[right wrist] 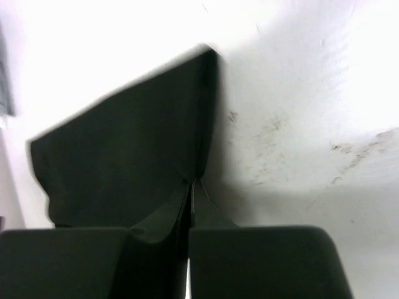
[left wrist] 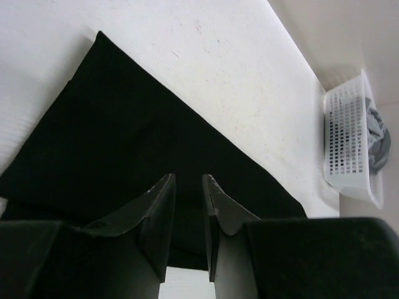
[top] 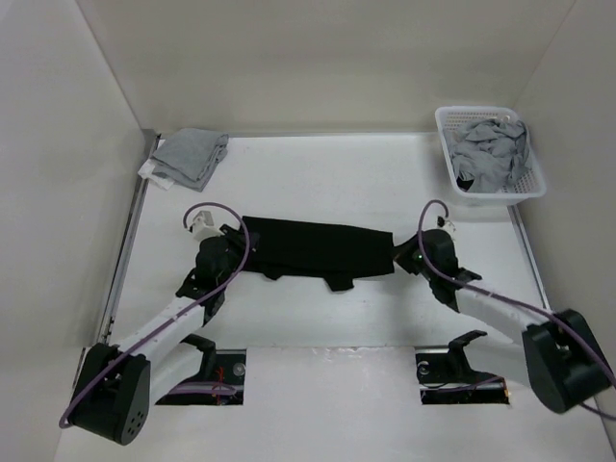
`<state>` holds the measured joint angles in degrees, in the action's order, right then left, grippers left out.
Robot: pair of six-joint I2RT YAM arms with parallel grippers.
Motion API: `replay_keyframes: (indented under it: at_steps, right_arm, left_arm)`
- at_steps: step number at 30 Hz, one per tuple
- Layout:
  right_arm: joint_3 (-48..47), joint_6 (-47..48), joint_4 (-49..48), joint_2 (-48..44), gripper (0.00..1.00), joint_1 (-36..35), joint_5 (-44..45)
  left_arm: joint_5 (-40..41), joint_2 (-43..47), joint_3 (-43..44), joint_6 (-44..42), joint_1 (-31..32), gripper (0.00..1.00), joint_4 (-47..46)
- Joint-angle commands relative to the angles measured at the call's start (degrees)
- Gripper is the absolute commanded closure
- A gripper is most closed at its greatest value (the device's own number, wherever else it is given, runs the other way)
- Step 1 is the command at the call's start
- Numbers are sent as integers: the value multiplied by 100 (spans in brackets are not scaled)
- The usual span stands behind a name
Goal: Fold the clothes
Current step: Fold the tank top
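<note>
Tank top: we are seeing the black tank top [top: 318,245] lying as a long, narrow band across the middle of the tabletop [top: 318,173], running left to right between the two arms. A couple of small flaps are sticking out along its near edge.
Left tool: the left tool [left wrist: 189,182] is hovering at the left end of the band. Its fingers are standing a little apart with a narrow gap. We are seeing only flat black fabric and a strip of white tabletop through that gap, so it is gripping nothing.
Right tool: the right tool [right wrist: 191,182] is sitting at the right end of the band with its fingers pressed fully together. The tips are meeting right at the fabric's edge. We are not able to tell whether any cloth is caught between them.
Fabric at the right end: in the blurred right wrist view it is lying flat, its corner pointing away from the tool.
Basket: a white perforated basket [top: 486,113] is standing in the far right corner, well apart from the tank top, and is holding crumpled grey garments [top: 491,149].
Far left corner: a folded grey cloth [top: 188,157] is resting there, near the wall.
</note>
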<state>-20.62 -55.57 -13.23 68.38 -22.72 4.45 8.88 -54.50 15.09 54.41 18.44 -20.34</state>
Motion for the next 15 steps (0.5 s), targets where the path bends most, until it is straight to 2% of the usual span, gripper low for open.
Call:
replay_keyframes:
  at_steps: [1, 4, 7, 11, 15]
  right_arm:
    - [-196, 432, 855, -946, 100, 132, 802]
    - [-582, 818, 1585, -1616, 100, 141, 1136]
    - [-1152, 1109, 2060, -1723, 100, -25, 1365]
    - [-2058, 1653, 2281, -1162, 100, -806, 1786]
    - [-3068, 2041, 2483, -135, 100, -1659, 2156]
  left_arm:
    - [43, -218, 319, -10, 304, 77, -523]
    - [69, -473, 415, 25, 603, 76, -725]
    - [78, -623, 503, 69, 788, 76, -831]
    - [43, -588, 530, 87, 876, 75, -867]
    - [8, -176, 363, 87, 701, 75, -761]
